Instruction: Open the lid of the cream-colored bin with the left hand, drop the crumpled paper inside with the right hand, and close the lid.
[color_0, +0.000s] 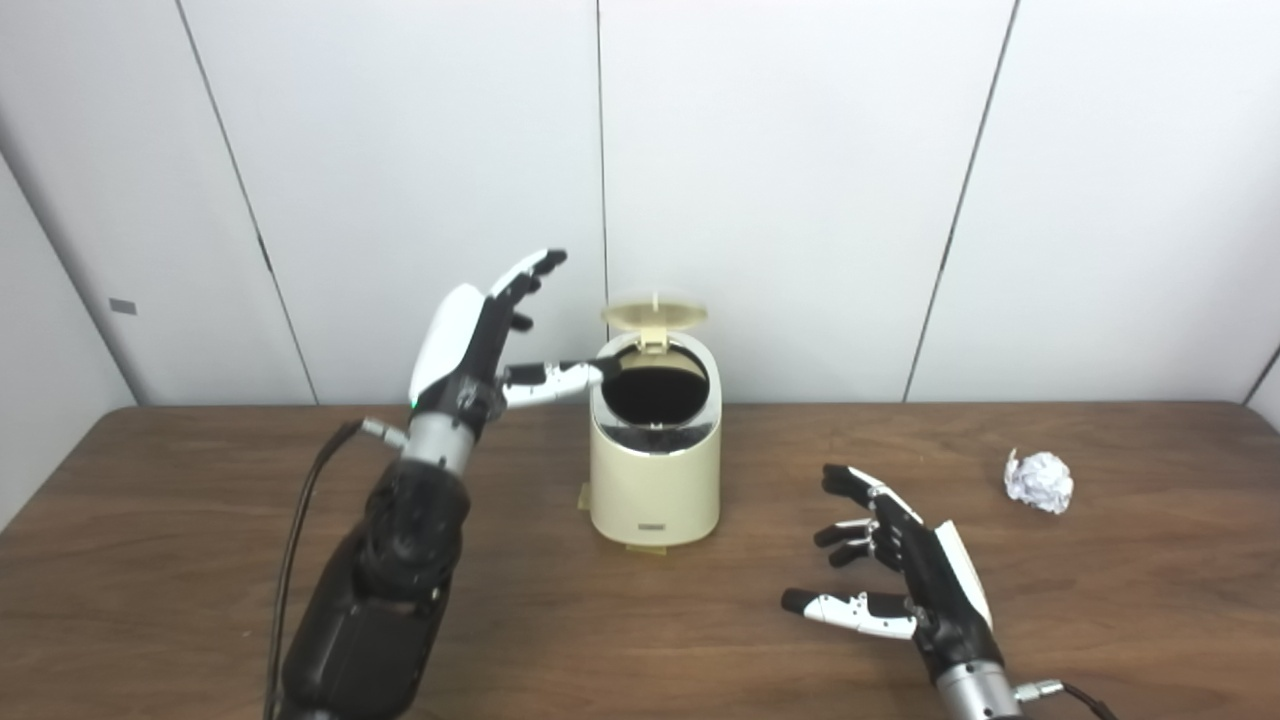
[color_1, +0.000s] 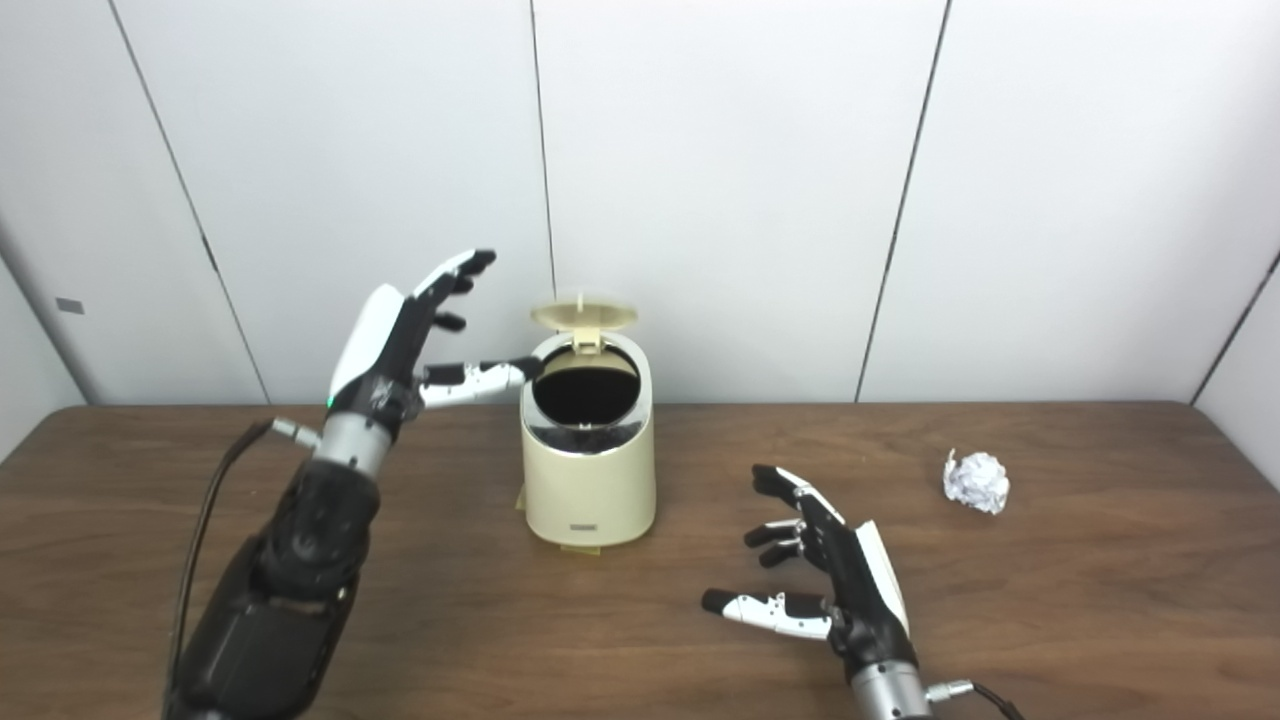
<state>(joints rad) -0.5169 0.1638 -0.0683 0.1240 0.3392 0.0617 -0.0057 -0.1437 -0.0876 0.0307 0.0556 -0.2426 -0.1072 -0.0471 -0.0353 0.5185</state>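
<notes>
Paper ball (color_0: 1039, 481) crumpled, on table (color_0: 200, 560), forward and outward of right hand (color_0: 900, 580), clear gap between; no long axis, roughly round. Right hand much nearer to it than left; fingers spread, palm empty, low over table. Bin (color_0: 655, 470) forward and inward of right hand, lid (color_0: 655, 312) tipped up at back, mouth dark. Left hand (color_0: 480, 340) raised beside bin rim, fingers apart, holding nothing; thumb tip at rim, contact unclear. Bin interior not visible.
</notes>
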